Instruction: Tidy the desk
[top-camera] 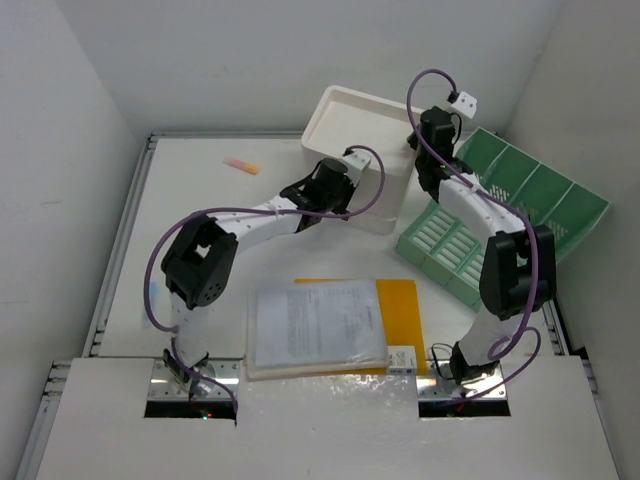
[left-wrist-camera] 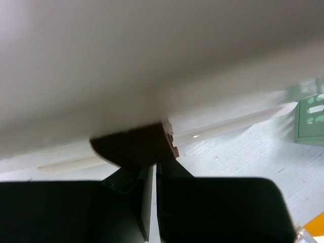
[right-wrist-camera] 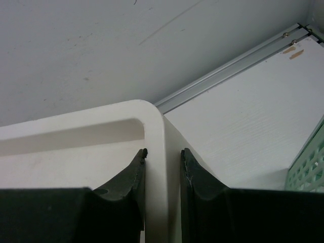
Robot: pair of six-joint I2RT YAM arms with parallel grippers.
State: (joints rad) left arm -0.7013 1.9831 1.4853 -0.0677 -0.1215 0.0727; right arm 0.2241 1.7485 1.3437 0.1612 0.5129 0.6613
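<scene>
matte white and flat, the desk [top-camera: 200,190] is a broad rectangle with silver rails [top-camera: 118,250] along its edges, filling most of the top view beneath both arms. papers [top-camera: 315,320] and a yellow folder [top-camera: 400,300] lie toward its near edge, a white box [top-camera: 350,115] stands at the far middle, and a green rack [top-camera: 520,190] is at the right edge. the right gripper [right-wrist-camera: 163,157] is clamped on the box's rim, one finger on each side of the wall. the left gripper [left-wrist-camera: 154,172] is pushed against the box, fingers nearly together. a blurred brown shape [left-wrist-camera: 134,147] sits at their tips; i cannot tell whether they pinch it.
</scene>
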